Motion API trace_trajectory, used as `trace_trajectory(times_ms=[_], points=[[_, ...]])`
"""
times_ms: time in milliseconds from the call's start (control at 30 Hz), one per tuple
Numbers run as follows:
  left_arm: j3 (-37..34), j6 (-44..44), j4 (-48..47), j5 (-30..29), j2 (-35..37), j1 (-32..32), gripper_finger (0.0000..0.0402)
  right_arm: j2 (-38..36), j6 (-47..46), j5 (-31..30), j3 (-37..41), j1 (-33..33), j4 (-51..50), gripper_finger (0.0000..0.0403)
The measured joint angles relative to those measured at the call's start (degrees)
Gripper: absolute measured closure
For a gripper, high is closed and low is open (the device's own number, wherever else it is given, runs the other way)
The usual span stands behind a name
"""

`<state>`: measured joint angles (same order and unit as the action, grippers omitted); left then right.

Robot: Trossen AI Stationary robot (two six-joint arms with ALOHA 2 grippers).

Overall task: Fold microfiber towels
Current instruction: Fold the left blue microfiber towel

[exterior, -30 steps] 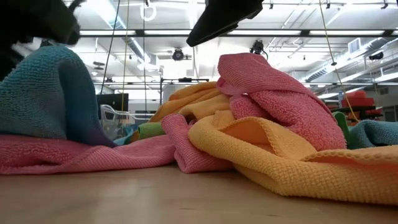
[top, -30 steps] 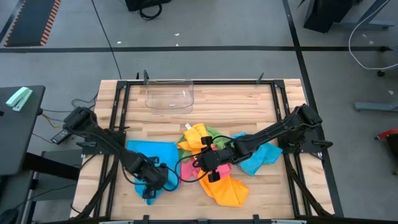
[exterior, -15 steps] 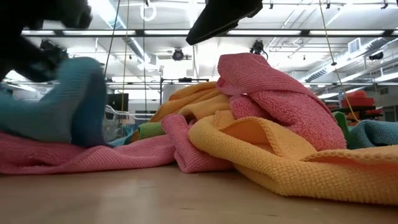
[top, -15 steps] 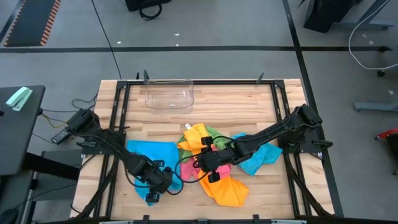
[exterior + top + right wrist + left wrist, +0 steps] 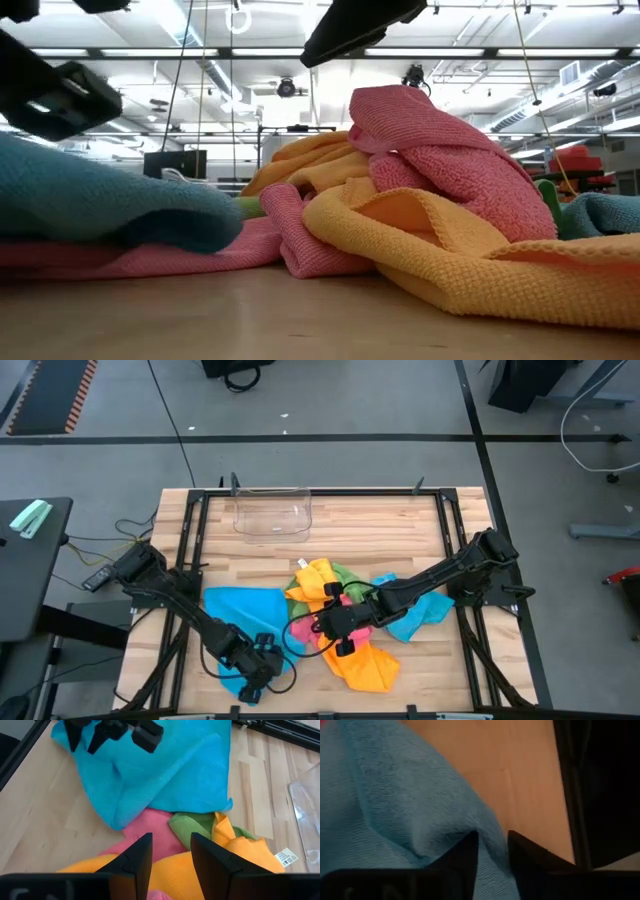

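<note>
Blue towel spread flat; pink, orange, green, seemingly another blue, heaped

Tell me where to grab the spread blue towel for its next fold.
I'd take the blue towel at its free near edge, coming straight down from above. That edge lies flat on bare table, clear of the pile. The left claw is at the near edge; the right claw is over the pile.
</note>
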<state>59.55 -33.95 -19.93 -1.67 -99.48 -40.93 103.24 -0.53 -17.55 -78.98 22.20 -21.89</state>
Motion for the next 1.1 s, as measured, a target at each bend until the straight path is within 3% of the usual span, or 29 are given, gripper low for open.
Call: trace_trajectory(times_ms=[200, 333, 500, 700, 1100], points=[[2.5, -5.0, -0.1, 7.1, 1.4, -0.3, 0.0206, 0.0, -0.1, 0.0, 0.0, 0.1, 0.5, 0.0260], [5.4, -7.1, -4.8, 9.3, 1.7, -2.9, 0.0187, 0.0, -0.2, 0.0, 0.0, 0.1, 1.0, 0.0260], [4.6, -5.9, -8.9, 4.9, 1.7, -6.1, 0.0194, 0.0, -0.7, 0.0, 0.0, 0.1, 1.7, 0.0260], [0.8, -5.3, -5.7, 4.6, 1.5, -6.2, 0.0222, 0.0, -1.0, 0.0, 0.0, 0.1, 2.4, 0.0260], [0.0, 3.0, -4.5, 4.7, -1.2, -7.8, 0.0250, 0.0, -1.9, 0.0, 0.0, 0.1, 2.4, 0.0260]])
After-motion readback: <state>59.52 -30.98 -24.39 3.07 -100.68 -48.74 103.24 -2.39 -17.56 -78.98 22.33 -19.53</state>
